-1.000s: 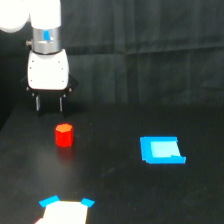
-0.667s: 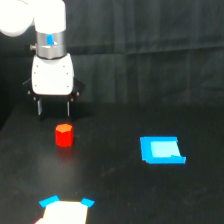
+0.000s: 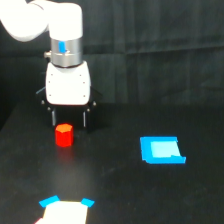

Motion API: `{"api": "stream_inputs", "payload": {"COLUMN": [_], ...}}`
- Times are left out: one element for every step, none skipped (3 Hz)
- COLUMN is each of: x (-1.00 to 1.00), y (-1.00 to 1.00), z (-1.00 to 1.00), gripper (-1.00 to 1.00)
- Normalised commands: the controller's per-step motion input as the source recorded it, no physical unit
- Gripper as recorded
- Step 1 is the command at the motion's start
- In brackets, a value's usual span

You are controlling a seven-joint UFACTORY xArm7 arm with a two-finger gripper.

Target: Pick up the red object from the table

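Since a second ago the white xArm arm [image 3: 55,30] has swung toward the camera and sunk, so its pincer [image 3: 68,119] now hangs directly behind and just above the block instead of well back from it. Largest in view is the broad matte black table [image 3: 120,195], which carries everything. On it, toward the exterior view's right, lies a flat blue rectangle [image 3: 161,150], well apart from the work; a pale card with blue corners [image 3: 65,210] sits at the near edge. The pincer's two dark fingers [image 3: 53,118] stand spread wide, holding nothing, wider than the block. The small bright red-orange hexagonal block [image 3: 64,135] rests upright on the table just below them. It looks rigid, light and smooth-sided; gripping two opposite flat faces at mid-height seems safest against slipping.
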Motion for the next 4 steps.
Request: {"api": "stream_inputs", "payload": {"x": [-0.71,-1.00,-0.18,1.00], "y": [-0.43,-0.95,-0.59,0.04], "z": [-0.51,-0.44,0.36,-0.29], "gripper": [-0.45,1.00,1.00,-0.33]}}
